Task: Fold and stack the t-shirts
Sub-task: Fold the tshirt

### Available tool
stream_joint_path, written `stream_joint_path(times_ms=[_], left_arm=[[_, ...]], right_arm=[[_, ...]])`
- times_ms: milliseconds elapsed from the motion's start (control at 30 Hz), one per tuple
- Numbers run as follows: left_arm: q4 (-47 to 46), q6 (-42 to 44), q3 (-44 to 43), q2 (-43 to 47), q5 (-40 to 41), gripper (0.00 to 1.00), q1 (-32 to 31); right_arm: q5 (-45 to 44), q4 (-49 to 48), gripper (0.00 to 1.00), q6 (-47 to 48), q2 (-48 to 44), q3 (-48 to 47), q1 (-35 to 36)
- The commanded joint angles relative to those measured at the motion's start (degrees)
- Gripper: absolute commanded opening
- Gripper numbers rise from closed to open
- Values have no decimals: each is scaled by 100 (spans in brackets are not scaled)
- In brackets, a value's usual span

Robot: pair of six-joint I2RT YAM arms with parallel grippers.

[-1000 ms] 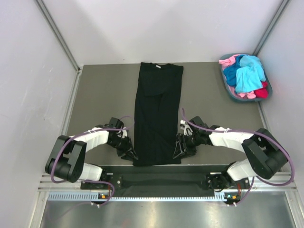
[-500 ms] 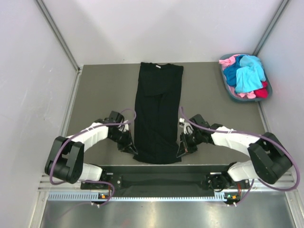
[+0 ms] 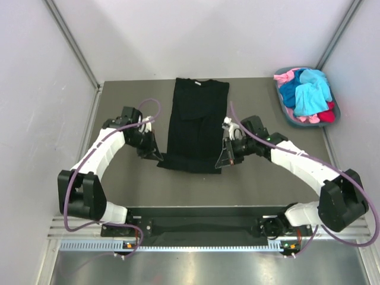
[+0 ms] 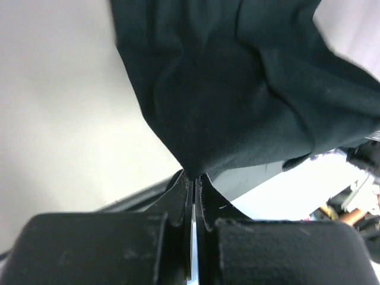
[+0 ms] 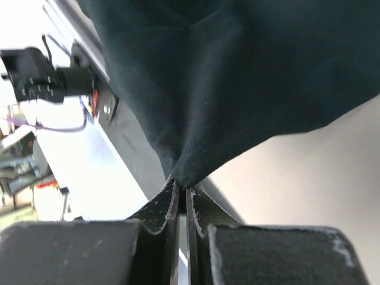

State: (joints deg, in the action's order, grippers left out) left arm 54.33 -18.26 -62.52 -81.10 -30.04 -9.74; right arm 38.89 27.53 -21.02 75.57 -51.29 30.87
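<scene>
Cloth fills the middle of the top external view: a long black cloth t-shirt (image 3: 199,119) lies on the grey table (image 3: 124,107), collar toward the upper edge of the frame and lower end just below centre. The left gripper (image 3: 155,155) is clamped on that end's lower left corner, the right gripper (image 3: 224,159) on its lower right corner. At upper right, a grey-blue plastic basket (image 3: 284,111) holds a heap of turquoise, blue, pink and red cloth t-shirts (image 3: 309,95).

In the left wrist view, the left gripper (image 4: 193,177) sits at bottom centre. Its jaws are together on a pinched point of the black cloth t-shirt (image 4: 237,77), which spreads across the upper right.

In the right wrist view, the right gripper (image 5: 181,183) at bottom centre has its jaws closed on a fold of the black cloth t-shirt (image 5: 237,71), which covers the top of the frame.
</scene>
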Motion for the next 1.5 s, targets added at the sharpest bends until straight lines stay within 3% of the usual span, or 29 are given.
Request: stream_joint_path(times_ms=[0,233,600,767,1000,1033,1067,1200,1267,1367,1467], left_arm=[[-17,130,-584,-248,200,0,191],[-1291,-169,-1121,-1204,60,0,191],[-2328,-257,-2615,-2813,218,0,200],[-2383,-318,-3440,-3473,236,0,200],[-2620,-389,-3960,-4105,280,0,200],[-2629,-389,-4030,-4168,271,3,200],[-2672,-389,-4118,-4221,314,10,200],[-2752,-319,-4207,-4099,559,35,209],[-2673,-231,-4189,-3906,744,47,235],[-2217,-38,-3884,-3457,790,53,419],[-1532,15,-3357,-3132,228,53,674]], right_arm=[[83,95,0,220,247,-451,-414],[39,-546,0,291,958,-856,-934],[-127,-1127,0,493,2145,-1981,-1347],[-189,-1153,0,642,2769,-2560,-1452],[-347,-1127,0,853,3437,-3168,-1558],[-408,-1110,3,862,3534,-3238,-1567],[-566,-1092,23,871,3570,-3256,-1575],[-786,-1004,40,889,3456,-3318,-1681],[-831,-768,43,906,3228,-3239,-1768],[-464,-460,44,801,2929,-2844,-1865],[-111,-353,45,504,2674,-2179,-1848]])
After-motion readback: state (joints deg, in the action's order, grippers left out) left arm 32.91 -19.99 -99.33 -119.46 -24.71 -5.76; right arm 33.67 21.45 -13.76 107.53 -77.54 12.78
